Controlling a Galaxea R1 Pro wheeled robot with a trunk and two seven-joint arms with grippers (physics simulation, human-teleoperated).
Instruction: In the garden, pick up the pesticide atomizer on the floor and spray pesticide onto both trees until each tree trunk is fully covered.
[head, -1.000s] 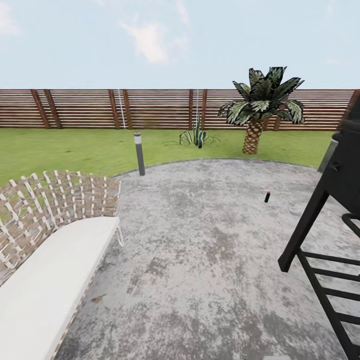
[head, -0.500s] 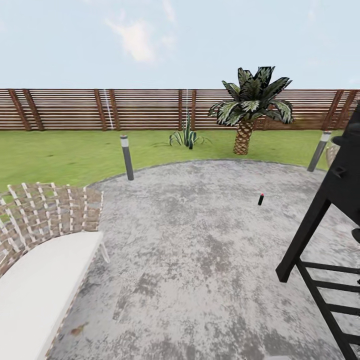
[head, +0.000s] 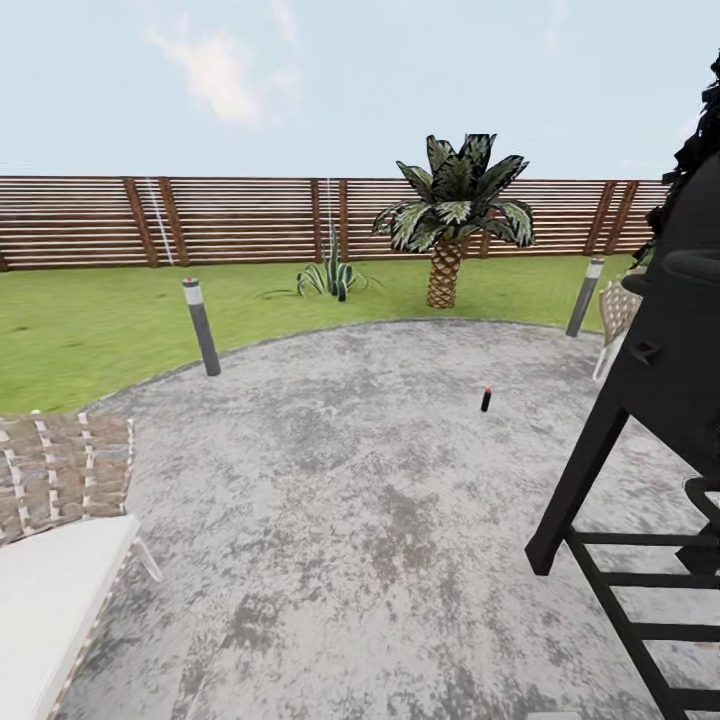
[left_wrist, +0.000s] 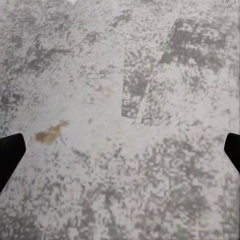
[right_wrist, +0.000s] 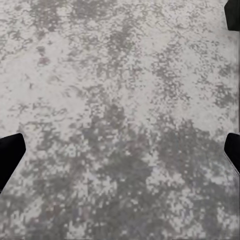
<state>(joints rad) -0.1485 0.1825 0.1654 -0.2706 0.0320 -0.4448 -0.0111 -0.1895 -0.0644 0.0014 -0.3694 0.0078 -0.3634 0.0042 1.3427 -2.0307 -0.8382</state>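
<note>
Small dark pesticide atomizer with a red tip (head: 486, 400) stands upright mid-patio, well ahead — both grippers, left (left_wrist: 120, 150) and right (right_wrist: 120, 150), spread wide over mottled grey paving (head: 330, 480), probably ready for pickup.

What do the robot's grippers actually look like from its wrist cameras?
Little of them shows. The left gripper appears as two plain black fingertips at the picture's edges, and the right gripper likewise, over mottled grey paving. No cables or markings are visible.
</note>
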